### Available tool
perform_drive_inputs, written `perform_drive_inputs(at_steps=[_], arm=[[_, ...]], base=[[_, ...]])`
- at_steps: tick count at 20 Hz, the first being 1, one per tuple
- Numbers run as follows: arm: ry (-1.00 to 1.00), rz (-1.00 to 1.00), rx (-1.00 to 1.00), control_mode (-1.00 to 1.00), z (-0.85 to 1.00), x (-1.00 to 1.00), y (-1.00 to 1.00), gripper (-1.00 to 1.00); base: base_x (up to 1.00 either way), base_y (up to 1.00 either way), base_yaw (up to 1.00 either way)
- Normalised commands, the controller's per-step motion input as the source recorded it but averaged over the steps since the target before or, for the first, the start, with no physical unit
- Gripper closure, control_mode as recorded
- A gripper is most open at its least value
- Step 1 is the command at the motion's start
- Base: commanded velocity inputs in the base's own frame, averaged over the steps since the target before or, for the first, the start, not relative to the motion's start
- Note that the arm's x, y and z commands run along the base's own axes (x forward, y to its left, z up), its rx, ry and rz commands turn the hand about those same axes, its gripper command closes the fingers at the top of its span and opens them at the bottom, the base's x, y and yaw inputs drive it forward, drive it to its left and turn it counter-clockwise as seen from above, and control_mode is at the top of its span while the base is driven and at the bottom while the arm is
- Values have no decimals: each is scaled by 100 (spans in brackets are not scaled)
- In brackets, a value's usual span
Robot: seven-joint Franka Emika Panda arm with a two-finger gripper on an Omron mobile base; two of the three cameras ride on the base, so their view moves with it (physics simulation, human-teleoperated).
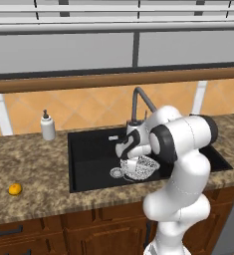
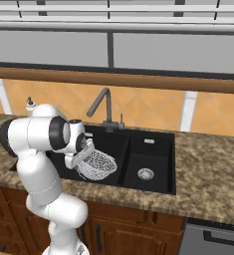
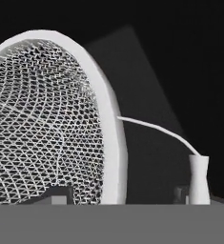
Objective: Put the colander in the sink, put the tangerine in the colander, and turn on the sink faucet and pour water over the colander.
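Tool (image 2: 78, 158) is open at the tilted colander's rim in the sink (image 2: 158, 149); a careless move risks tipping it sideways.

A speckled brown granite counter (image 1: 34, 164) is carrying a black rectangular double-basin sink (image 1: 88, 154) set into it. A small orange tangerine (image 1: 15, 189) is lying near its front edge, and a white soap bottle (image 1: 48, 126) is standing behind.

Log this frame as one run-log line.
colander: in sink wide basin, tilted | gripper: at its rim | tangerine: on counter | faucet: no water seen
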Motion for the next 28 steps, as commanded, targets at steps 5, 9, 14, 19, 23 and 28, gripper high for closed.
perform_drive_inputs(at_steps=[5,9,14,19,23,28], arm=[[-10,-5,-2,-100,-17,6,0,100],[0,-8,0,-100,0,-9,0,100],[-5,-6,-3,-100,-10,-6,-2,100],[-20,-3,-4,-100,-15,0,-1,100],[-16,-3,-3,-100,-26,3,0,100],[-3,-5,-2,-100,-34,8,0,100]], base=[[0,0,0],[0,0,0],[0,0,0],[0,0,0],[0,0,0],[0,0,0]])
